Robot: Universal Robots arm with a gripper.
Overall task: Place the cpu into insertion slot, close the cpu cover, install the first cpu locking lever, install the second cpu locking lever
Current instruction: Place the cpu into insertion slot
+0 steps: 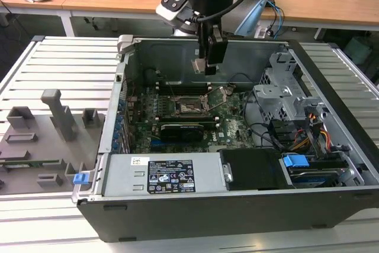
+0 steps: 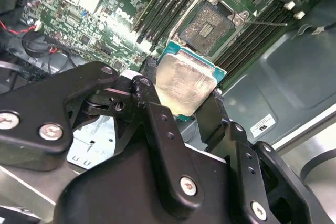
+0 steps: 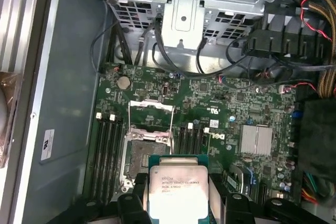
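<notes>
The cpu (image 3: 176, 195), a square chip with a silvery top on a green edge, hangs in the air with my gripper (image 3: 177, 184) shut on its two sides. In the second wrist view the cpu (image 2: 185, 83) shows between the black fingers (image 2: 212, 111). The insertion slot (image 3: 148, 160) lies open on the green motherboard just beyond the chip, its dark contact field bare. The cpu cover (image 3: 151, 105) stands swung open at the slot's side toward the drive cage. In the exterior view my gripper (image 1: 201, 63) hovers with the chip above the insertion slot (image 1: 188, 106), inside the computer case.
Long black memory slots (image 3: 107, 153) flank the socket on both sides. A black expansion card (image 1: 180, 128) lies in front of it. A metal drive cage (image 1: 284, 87) and cables fill the exterior view's right. A power supply (image 1: 160, 173) sits at the front. Grey fixtures (image 1: 53, 117) stand outside.
</notes>
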